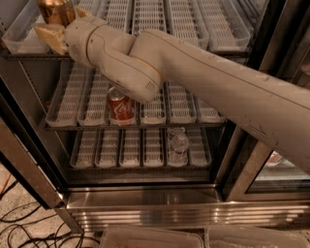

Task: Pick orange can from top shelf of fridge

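Observation:
The orange can (55, 9), coppery with a dark label, stands at the front left of the top shelf (145, 22) of white slotted trays in the fridge (145, 193). Its top is cut off by the frame edge. My gripper (63, 22) reaches in from the right at the end of the long beige arm (193, 72). Its tan fingers (48, 36) stand apart, one at the can's lower left and one at its right, with the can between them. I cannot tell whether they touch it.
A red Coca-Cola can (120, 105) stands on the middle shelf, partly behind the arm's elbow. A clear bottle (178, 144) stands on the lower shelf. The dark door frame (271, 48) is at the right. Cables (19, 227) lie on the floor at the left.

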Controlling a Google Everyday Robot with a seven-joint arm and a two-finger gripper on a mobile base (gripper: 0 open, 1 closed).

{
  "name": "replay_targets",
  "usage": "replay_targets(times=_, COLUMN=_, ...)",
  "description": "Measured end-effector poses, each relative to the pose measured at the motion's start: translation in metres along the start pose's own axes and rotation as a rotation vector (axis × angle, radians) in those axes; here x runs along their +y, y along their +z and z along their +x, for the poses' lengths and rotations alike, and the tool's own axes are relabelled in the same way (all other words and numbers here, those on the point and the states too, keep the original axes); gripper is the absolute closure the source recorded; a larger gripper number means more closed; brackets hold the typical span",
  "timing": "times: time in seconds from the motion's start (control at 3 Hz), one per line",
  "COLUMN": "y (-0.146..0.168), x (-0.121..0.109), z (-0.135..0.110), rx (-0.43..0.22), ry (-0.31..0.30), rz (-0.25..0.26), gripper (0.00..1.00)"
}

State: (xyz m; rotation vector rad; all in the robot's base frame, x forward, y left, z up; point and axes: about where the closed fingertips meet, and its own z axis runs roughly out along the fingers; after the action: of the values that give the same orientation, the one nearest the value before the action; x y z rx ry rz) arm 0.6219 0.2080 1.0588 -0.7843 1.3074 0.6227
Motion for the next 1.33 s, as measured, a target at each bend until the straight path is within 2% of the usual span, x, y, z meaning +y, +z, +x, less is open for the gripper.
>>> replay_targets(times=0.67, y=0.0, x=0.0, z=0.0, rx=0.0, ry=0.0, rz=0.0, gripper=0.92)
replay_targets(times=1.0, y=-0.001, x=-0.002, z=-0.002, rx=0.0, ry=0.0, rz=0.0, gripper=1.0)
replay_targets(times=1.33, y=-0.016, x=-0.009, z=-0.023, rx=-0.046, ry=-0.033, rz=0.016, gripper=1.0)
